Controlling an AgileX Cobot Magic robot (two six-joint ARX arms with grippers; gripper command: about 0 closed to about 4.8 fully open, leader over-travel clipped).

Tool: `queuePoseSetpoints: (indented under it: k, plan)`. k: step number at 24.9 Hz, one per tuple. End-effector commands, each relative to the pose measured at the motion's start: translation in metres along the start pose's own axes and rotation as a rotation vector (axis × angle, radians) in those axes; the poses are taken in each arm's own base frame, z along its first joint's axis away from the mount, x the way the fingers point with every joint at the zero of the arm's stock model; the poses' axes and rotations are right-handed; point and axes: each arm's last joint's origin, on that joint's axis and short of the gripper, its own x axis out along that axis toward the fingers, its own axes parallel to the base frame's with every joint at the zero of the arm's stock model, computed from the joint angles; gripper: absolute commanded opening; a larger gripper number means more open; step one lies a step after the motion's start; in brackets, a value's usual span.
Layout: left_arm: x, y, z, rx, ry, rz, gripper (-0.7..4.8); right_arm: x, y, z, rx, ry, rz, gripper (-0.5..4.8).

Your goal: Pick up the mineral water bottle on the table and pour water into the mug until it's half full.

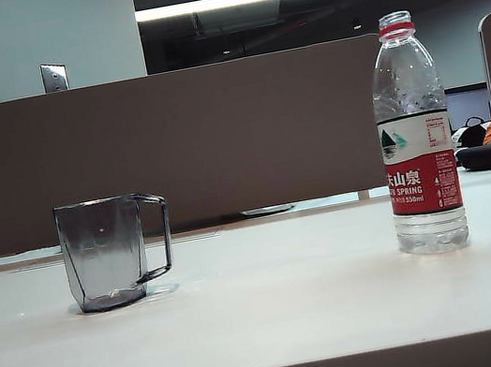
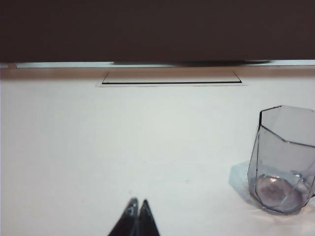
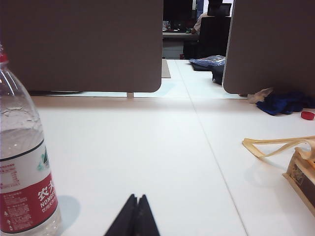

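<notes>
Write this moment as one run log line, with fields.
phase: not started | left gripper: shut, near mug | right gripper: shut, near mineral water bottle | mug: empty, upright

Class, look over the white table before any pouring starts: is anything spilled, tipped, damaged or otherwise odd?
Nothing stands out. The mineral water bottle and mug stand upright and apart on the dry table. The bottle has no cap. Left claw and right claw are shut, holding nothing.

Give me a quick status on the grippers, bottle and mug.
Left gripper shut, empty, low near the mug. Right gripper shut, empty, beside the bottle. Bottle upright, uncapped, untouched; mug empty. Table between them bare.
</notes>
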Motion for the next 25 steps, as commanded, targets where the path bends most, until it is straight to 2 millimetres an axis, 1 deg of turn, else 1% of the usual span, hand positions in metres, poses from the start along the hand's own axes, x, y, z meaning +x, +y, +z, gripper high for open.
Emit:
queuePoseSetpoints:
  k: [1,6,8,9,10,11,12,13,14,15,17,20,21,22,23,24,25]
  plan:
    - [0.0,0.0,0.003,-0.005,-0.027,-0.009,-0.05,0.0,0.0,-0.001,0.0,-0.008,0.005,-0.06]
    - [0.0,0.0,0.005,-0.018,-0.03,-0.009,-0.05,0.0,0.001,0.001,0.009,-0.017,0.025,-0.06]
    - [-0.003,0.0,0.014,-0.028,-0.05,-0.009,-0.05,0.0,0.001,0.005,0.123,-0.04,0.042,-0.06]
    - [-0.007,0.001,0.029,-0.04,-0.082,-0.008,-0.05,-0.003,0.001,0.019,0.251,-0.076,0.048,-0.06]
    - [-0.01,0.001,0.039,-0.047,-0.103,-0.008,-0.05,-0.004,0.001,0.026,0.297,-0.096,0.052,-0.06]
    - [-0.019,0.002,0.061,-0.056,-0.153,-0.009,-0.05,-0.009,0.0,0.046,0.366,-0.151,0.065,-0.06]
    - [-0.023,0.002,0.072,-0.08,-0.175,-0.012,-0.05,-0.012,0.0,0.056,0.367,-0.179,0.07,-0.06]
    - [-0.032,0.002,0.095,-0.144,-0.217,-0.043,-0.05,-0.017,0.0,0.075,0.364,-0.222,0.078,-0.06]
    - [-0.036,0.002,0.105,-0.152,-0.235,-0.065,-0.05,-0.021,0.0,0.086,0.361,-0.233,0.084,-0.06]
    - [-0.042,0.002,0.125,-0.146,-0.257,-0.108,-0.05,-0.024,0.0,0.104,0.341,-0.222,0.103,-0.06]
    - [-0.045,0.001,0.144,-0.138,-0.254,-0.136,-0.05,-0.024,0.0,0.124,0.282,-0.186,0.113,-0.06]
    - [-0.042,0.001,0.166,-0.123,-0.246,-0.165,-0.05,-0.017,0.0,0.147,0.175,-0.127,0.116,-0.06]
    - [-0.036,-0.001,0.179,-0.124,-0.227,-0.186,-0.05,-0.01,0.0,0.165,0.12,-0.106,0.125,-0.06]
    - [-0.032,-0.002,0.184,-0.124,-0.212,-0.2,-0.05,-0.005,0.001,0.171,0.118,-0.095,0.13,-0.06]
    - [-0.023,-0.005,0.191,-0.122,-0.158,-0.253,-0.05,0.007,0.0,0.184,0.121,-0.06,0.132,-0.06]
    - [-0.018,-0.007,0.194,-0.12,-0.126,-0.281,-0.05,0.014,0.0,0.189,0.123,-0.033,0.131,-0.06]
    - [-0.008,-0.01,0.196,-0.101,-0.062,-0.333,-0.05,0.024,0.0,0.194,0.127,0.007,0.13,-0.06]
